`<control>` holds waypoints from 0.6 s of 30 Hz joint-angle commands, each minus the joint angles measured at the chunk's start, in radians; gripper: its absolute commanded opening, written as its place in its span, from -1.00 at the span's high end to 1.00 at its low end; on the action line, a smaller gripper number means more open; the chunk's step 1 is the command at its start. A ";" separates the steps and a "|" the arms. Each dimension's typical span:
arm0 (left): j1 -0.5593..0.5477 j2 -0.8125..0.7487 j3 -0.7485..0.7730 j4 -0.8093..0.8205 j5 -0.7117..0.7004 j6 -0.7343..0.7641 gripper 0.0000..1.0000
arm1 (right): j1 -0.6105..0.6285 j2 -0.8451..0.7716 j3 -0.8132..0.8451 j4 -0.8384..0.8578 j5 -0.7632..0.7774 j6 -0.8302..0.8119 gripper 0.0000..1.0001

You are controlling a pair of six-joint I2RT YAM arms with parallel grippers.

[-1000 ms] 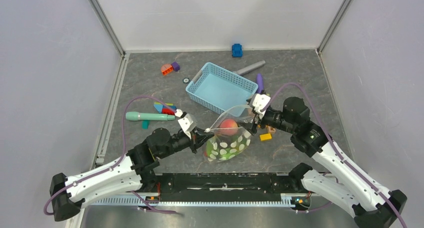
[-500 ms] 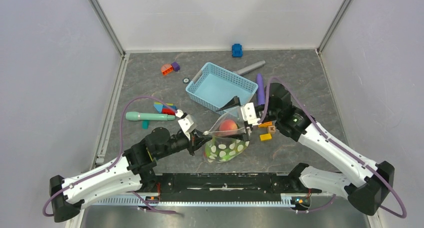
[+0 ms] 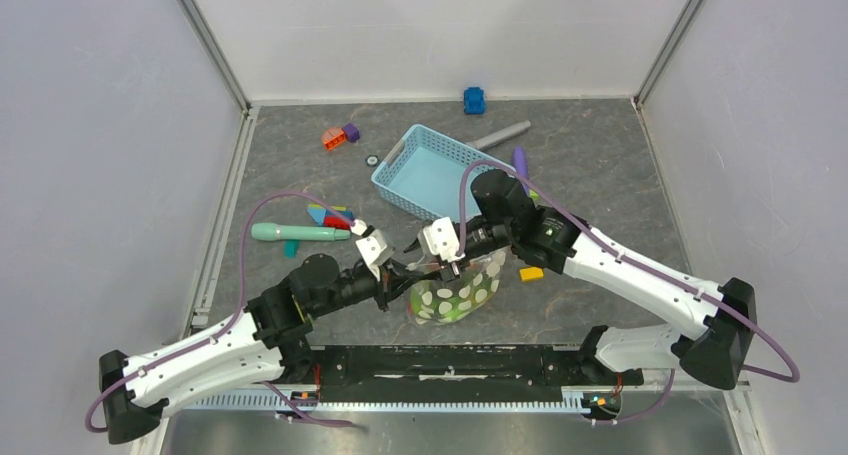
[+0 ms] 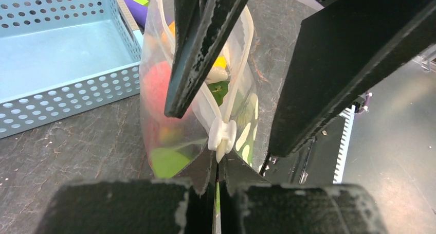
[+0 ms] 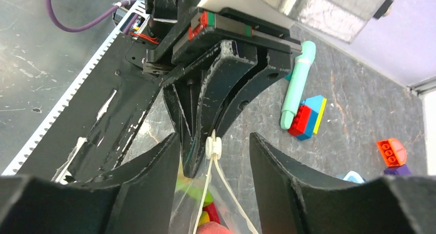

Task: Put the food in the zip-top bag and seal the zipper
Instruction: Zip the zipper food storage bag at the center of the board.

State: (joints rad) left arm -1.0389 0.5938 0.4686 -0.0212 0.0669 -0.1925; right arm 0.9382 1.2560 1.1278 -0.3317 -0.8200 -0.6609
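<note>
The zip-top bag (image 3: 458, 291), clear with white dots, hangs upright just in front of the arm bases. Inside it is the food: a pink-red piece (image 4: 156, 85) and green pieces (image 5: 198, 194). My left gripper (image 4: 218, 166) is shut on the bag's corner, right behind the white slider (image 4: 222, 136). The zipper (image 4: 204, 96) runs away from the slider as two strips that spread apart. My right gripper (image 5: 214, 140) is open, with one finger on each side of the slider (image 5: 213, 147) and touching nothing. In the top view it (image 3: 450, 266) sits close against the left gripper (image 3: 402, 272).
A light-blue mesh basket (image 3: 440, 175) stands just behind the bag. A teal stick (image 3: 295, 233) and stacked bricks (image 3: 332, 216) lie to the left. A yellow block (image 3: 531, 273) lies to the right of the bag, a purple stick (image 3: 519, 163) beside the basket. A blue toy (image 3: 474, 100) rests by the back wall.
My right arm swung left along the bag's mouth, from its right end to the slider beside the left gripper, and its jaws narrowed. The left gripper kept its hold.
</note>
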 commanded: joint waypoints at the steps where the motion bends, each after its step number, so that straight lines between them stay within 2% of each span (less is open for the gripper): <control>1: 0.002 -0.020 0.022 0.012 0.033 0.039 0.96 | 0.013 0.014 0.057 -0.046 0.047 -0.008 -0.11; 10: 0.001 -0.027 0.014 0.017 0.066 0.054 0.96 | 0.025 0.034 0.079 -0.062 0.057 0.007 0.16; 18: 0.002 -0.049 0.004 0.016 0.073 0.059 0.96 | 0.027 0.046 0.097 -0.108 0.066 -0.004 0.59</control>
State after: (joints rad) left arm -1.0386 0.5682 0.4683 -0.0311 0.1116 -0.1764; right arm 0.9604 1.2961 1.1728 -0.4129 -0.7673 -0.6556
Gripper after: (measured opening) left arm 0.025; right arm 0.249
